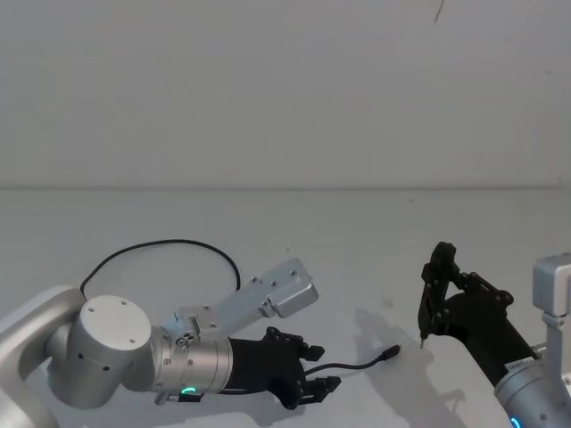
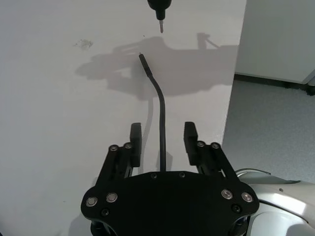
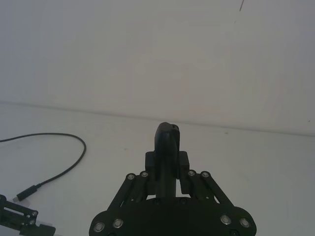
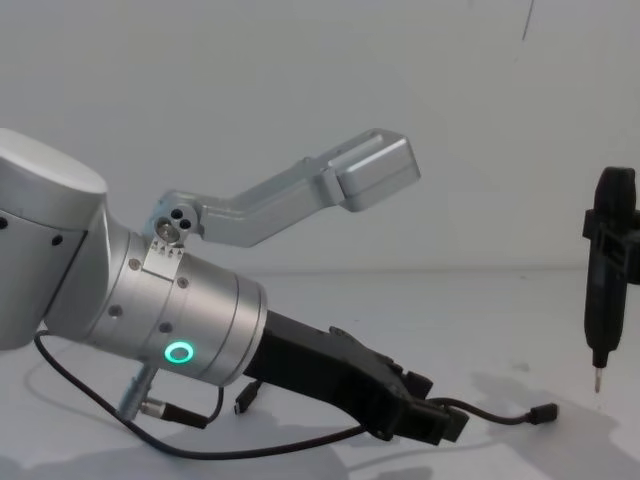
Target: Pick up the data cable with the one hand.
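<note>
The left tool point(image 2: 163, 136) lies low near the counter's point(image 2: 59, 98) front edge, fingers point(image 2: 136, 142) spread. The data cable point(image 2: 158, 101) runs lengthwise between them, apparently untouched, plug end towards the right edge. The right tool point(image 3: 166, 169), farther off, clasps a black screwdriver point(image 4: 608, 270).

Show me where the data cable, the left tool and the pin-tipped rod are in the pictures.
data cable point(image 1: 169, 242): head view, top of its loop.
left tool point(image 2: 163, 130): left wrist view, midway between its fingertips.
pin-tipped rod point(image 4: 610, 270): chest view, middle of its body.
</note>
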